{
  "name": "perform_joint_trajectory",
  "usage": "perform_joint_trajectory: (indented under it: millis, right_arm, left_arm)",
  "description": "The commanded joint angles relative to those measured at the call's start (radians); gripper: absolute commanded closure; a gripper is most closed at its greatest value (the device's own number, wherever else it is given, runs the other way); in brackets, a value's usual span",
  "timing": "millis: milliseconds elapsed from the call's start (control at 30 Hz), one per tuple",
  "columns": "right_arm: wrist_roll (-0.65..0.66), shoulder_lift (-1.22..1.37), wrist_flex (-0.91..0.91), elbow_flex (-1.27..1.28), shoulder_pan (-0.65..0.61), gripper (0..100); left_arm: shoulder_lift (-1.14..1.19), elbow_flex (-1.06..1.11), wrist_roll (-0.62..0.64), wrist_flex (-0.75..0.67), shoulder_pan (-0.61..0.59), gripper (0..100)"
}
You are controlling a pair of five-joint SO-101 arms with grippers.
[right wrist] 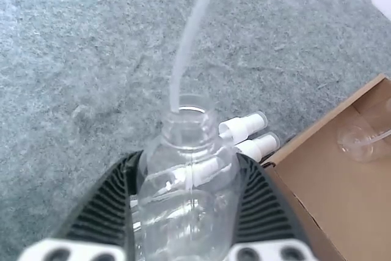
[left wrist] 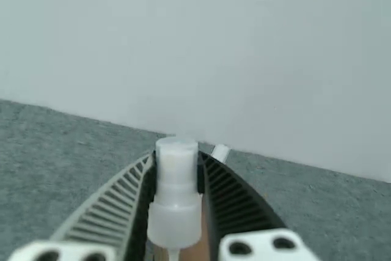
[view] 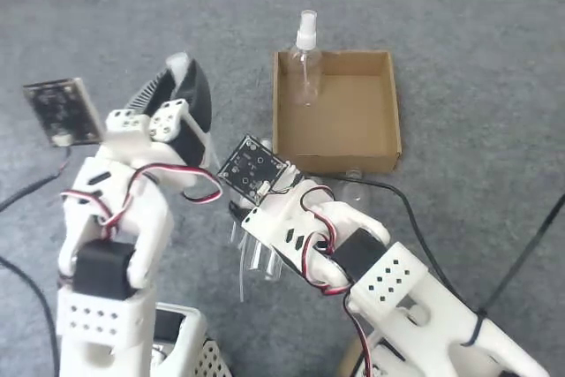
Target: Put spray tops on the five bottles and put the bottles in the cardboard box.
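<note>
I see a grey carpet-like mat covering the table, with a pale wall rising behind it. A black cable trails across the mat's right side.

My left arm and right arm are white shells with black motors, looped by red, black and white cables. My left gripper and right gripper have dark ribbed jaws on white, holed bases
</note>
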Motion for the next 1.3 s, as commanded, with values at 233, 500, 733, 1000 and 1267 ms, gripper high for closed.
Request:
perform_joint_trajectory:
  millis: [233, 500, 733, 1000, 1267]
  right_arm:
    - [-0.012, -0.090, -0.226, 0.141, -0.015, 99.3]
    - [-0.064, -0.099, -0.656, 0.327, -0.016, 99.3]
    - [-0.176, -0.099, -0.670, 0.311, 0.041, 99.3]
    - [-0.216, -0.104, -0.605, 0.284, 0.071, 99.3]
    - [-0.278, -0.105, -0.590, 0.275, 0.071, 99.3]
  left_arm:
    - [-0.011, 0.096, -0.012, -0.028, 0.005, 99]
    - [-0.012, 0.133, -0.049, -0.021, 0.005, 99]
    - [-0.012, 0.122, -0.117, 0.084, 0.014, 99]
    - [-0.012, 0.093, -0.221, 0.140, 0.140, 99]
    - [-0.012, 0.047, -0.275, 0.206, 0.140, 97]
